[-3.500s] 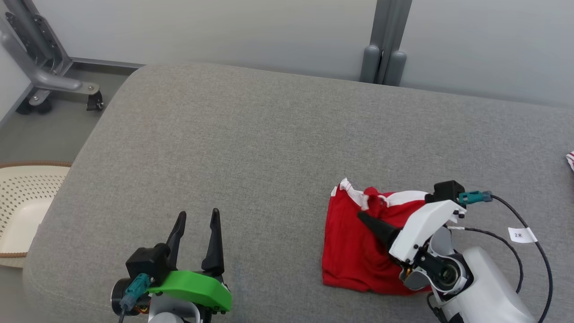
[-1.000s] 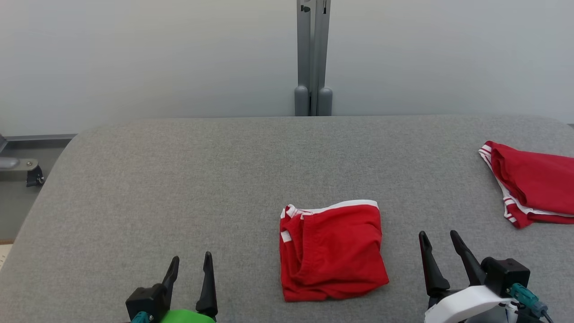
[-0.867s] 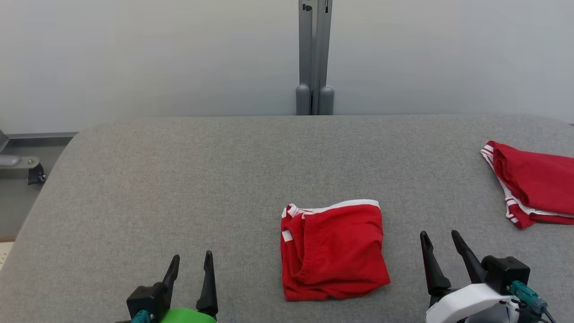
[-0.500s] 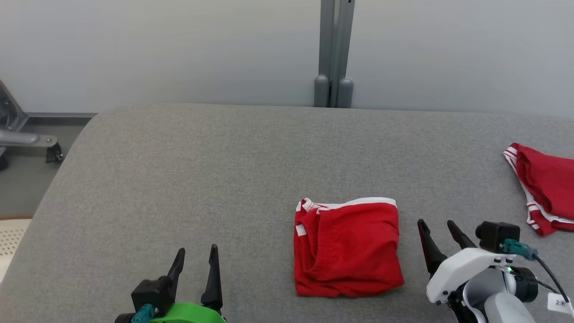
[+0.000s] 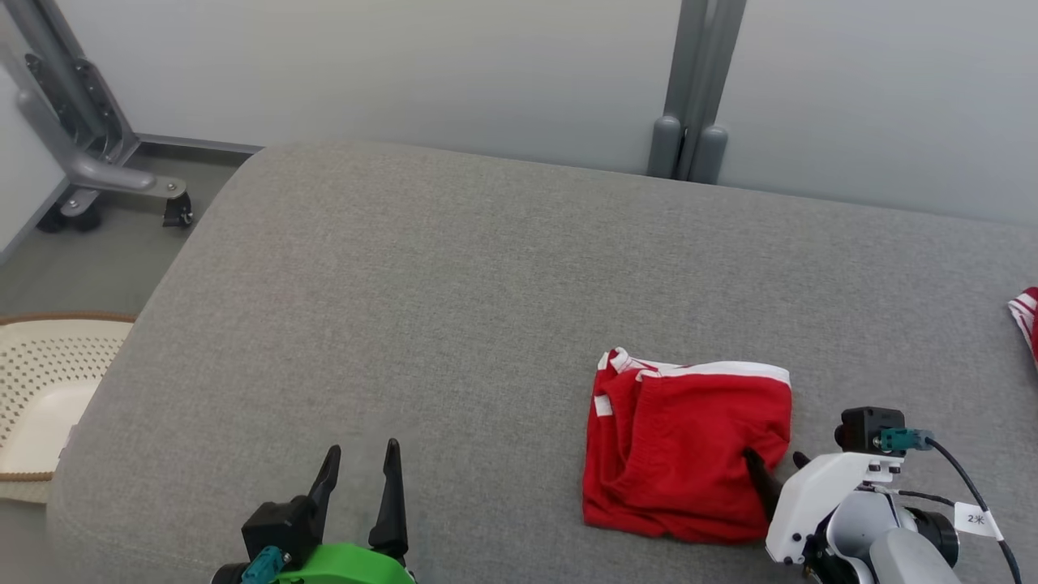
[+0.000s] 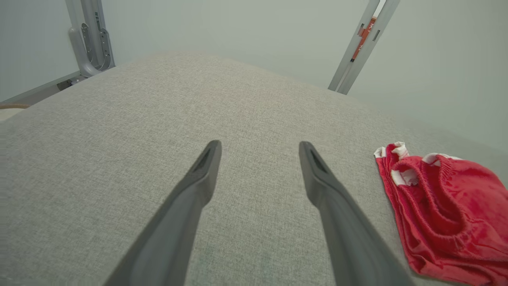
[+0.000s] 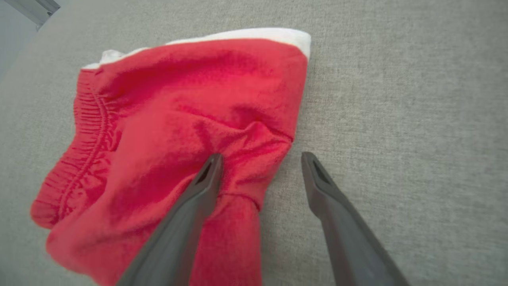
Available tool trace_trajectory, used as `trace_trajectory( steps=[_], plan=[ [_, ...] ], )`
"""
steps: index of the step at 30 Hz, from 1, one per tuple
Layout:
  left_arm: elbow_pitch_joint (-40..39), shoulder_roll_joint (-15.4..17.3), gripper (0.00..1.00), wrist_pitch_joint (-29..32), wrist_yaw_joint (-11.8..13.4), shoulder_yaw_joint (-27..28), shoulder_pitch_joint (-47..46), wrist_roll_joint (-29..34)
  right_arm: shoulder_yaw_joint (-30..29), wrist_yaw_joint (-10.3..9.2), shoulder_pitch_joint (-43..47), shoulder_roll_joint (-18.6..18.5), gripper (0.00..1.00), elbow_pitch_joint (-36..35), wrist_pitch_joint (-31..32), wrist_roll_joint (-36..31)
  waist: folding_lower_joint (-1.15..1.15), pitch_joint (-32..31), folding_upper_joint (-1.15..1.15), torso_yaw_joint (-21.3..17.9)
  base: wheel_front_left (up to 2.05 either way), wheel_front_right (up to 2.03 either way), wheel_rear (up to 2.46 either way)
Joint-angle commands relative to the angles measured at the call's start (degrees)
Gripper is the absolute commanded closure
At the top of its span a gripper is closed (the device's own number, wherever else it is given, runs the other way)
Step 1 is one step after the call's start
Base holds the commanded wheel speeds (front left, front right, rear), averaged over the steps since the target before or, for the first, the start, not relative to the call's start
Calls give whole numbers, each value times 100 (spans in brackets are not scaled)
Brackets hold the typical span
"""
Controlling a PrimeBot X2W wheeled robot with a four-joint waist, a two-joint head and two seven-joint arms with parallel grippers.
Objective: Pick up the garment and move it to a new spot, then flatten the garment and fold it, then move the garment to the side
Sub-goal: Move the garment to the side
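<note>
Here, the right gripper, jaws spread, straddles an edge of the red garment on the grey cushion.
One finger lies over the cloth, the other over bare upholstery; the left gripper hangs released, well apart.

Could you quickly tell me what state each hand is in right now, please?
Left hand: open, holding nothing.
Right hand: open, straddling the edge of the garment, nothing gripped.
</note>
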Motion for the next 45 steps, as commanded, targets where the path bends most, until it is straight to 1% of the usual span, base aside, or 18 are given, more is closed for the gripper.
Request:
trace_trajectory(
  steps=[1, 4, 5, 6, 8, 9, 10, 16, 20, 24, 28, 32, 36, 39, 42, 45],
  plan=[
    [-3, 0, 0, -17, -14, 4, -72, 60, -35, -2, -83, -21, 0, 98, 39, -57, 0, 51, 0, 112, 0, 0, 0],
    [-9, -2, 0, -17, -24, 14, -55, 79, -94, -2, -127, -37, 0, 291, 77, -130, 0, 51, 0, 133, 0, 0, 0],
    [-12, -3, 0, -17, -21, 21, -44, 83, -100, -2, -141, -35, 28, 349, 79, -137, 0, 51, 0, 129, 0, 0, 0],
    [-15, -4, 0, -17, -16, 27, -34, 84, -105, -2, -156, -34, 50, 398, 77, -140, 0, 52, 0, 119, 0, 0, 0],
    [-16, -6, 0, -17, -15, 24, -15, 101, -84, -3, -210, -36, 70, 498, 75, -126, 0, 63, 0, 79, 0, 0, 0],
    [-19, -7, 0, -17, -25, 12, -16, 111, -81, -5, -235, -43, 88, 565, 71, -100, 0, 76, 0, 52, 0, 0, 0],
    [-20, -6, 0, -17, -26, 7, -20, 120, -61, -5, -262, -51, 100, 604, 44, -86, 0, 92, 0, 24, 0, 0, 0],
    [-37, -6, 0, -16, -53, -38, -95, 174, 80, -6, -505, -148, 100, 767, -244, -1, 0, 186, 0, -241, 0, 0, 0],
    [-47, -6, 0, -16, -70, -52, -136, 192, 292, -6, -628, -352, 100, 736, -337, 74, 0, 242, 0, -604, 0, 0, 0],
    [-100, -6, 0, -17, -73, -81, -218, 189, 519, -6, -768, -634, 100, 606, -369, 97, 0, 354, 0, -1109, 0, 0, 0],
    [-194, -6, 0, -16, -34, -131, -390, 153, 673, -5, -954, -965, 100, 442, -365, 68, 0, 577, 0, -1715, 0, 0, 0],
    [-226, -5, 0, -17, -30, -137, -573, 231, 795, -5, -1163, -1143, 100, 311, -407, 74, 0, 835, 0, -2317, 0, 0, 0],
    [-195, -1, 0, -16, -53, -166, -776, 298, 831, -5, -1299, -1183, 100, 314, -516, 128, 0, 1024, 0, -2755, 0, 0, 0],
    [-163, 31, 0, -16, -62, -156, -868, 336, 878, -5, -1404, -1100, 100, 360, -619, 150, 0, 1141, 0, -3013, 0, 0, 0],
    [-130, 71, 0, -17, -72, -158, -952, 375, 913, -5, -1485, -1059, 100, 452, -728, 160, 0, 1205, 0, -3141, 0, 0, 0],
    [-107, 80, 0, -17, -76, -161, -997, 380, 956, -5, -1557, -1001, 100, 556, -819, 167, 0, 1225, 0, -3172, 0, 0, 0]
  ],
)
